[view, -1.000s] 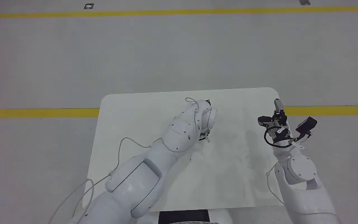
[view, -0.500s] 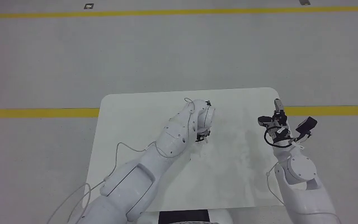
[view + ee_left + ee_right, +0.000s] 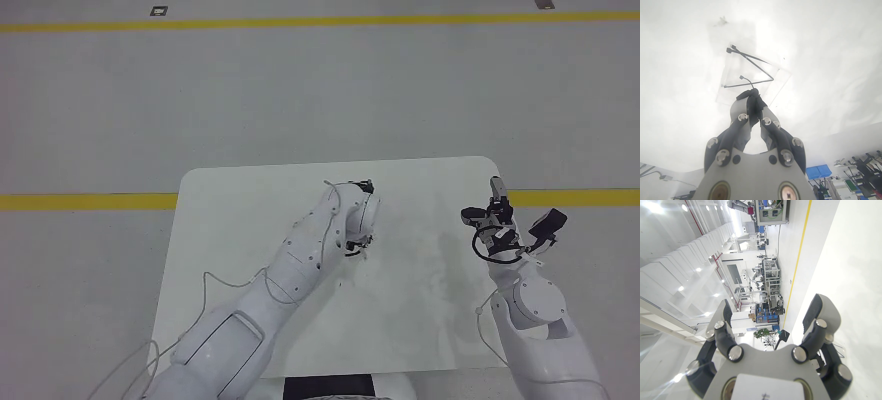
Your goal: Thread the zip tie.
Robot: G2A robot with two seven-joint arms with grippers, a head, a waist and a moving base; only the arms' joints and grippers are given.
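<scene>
White counter [image 3: 230, 210], rounded corners, stands on a pale grey floor [image 3: 300, 100]. A far yellow line [image 3: 300, 21] crosses the floor beyond the counter. A near yellow line [image 3: 80, 201] runs level with it. In the hall behind: ceiling lights [image 3: 698, 269] on, red pipes [image 3: 716, 256], machine racks [image 3: 770, 275], a potted plant [image 3: 761, 333], blue crates [image 3: 818, 171], dark office chairs [image 3: 866, 164].

The setting was recognised as a large robotics laboratory or factory hall. Yellow lines [image 3: 90, 201] were marked on a pale floor [image 3: 320, 90] around the white table [image 3: 230, 230]. Beyond the table's edges, framed machine cells [image 3: 772, 211] with cabling, another robot arm [image 3: 755, 274], blue crates [image 3: 818, 171] and office chairs [image 3: 866, 164] were seen. Round lights [image 3: 684, 207] and red pipes [image 3: 696, 220] were fitted to a high ceiling.
</scene>
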